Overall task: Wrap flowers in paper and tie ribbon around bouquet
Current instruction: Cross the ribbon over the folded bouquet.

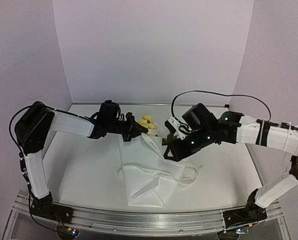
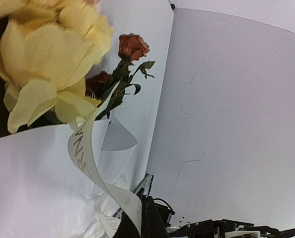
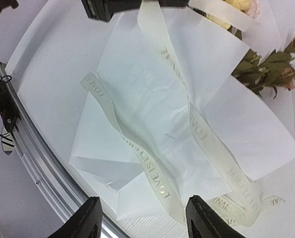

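White arm links (image 1: 71, 123), black joints (image 1: 33, 127), black cables (image 1: 209, 93), green LEDs (image 1: 208, 138); right claw (image 3: 145, 201) black.

Robot lab booth, plain white walls (image 1: 154, 50), aluminium mounting rail (image 1: 138, 219)

I'm looking at the white table (image 1: 78, 165): the paper (image 1: 144, 192) is lying folded near its middle, the ribbon (image 1: 159, 173) trailing across it left to right.

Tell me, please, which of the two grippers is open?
The right gripper: its fingers stand wide apart over the paper, whereas the left gripper is shut on the ribbon.
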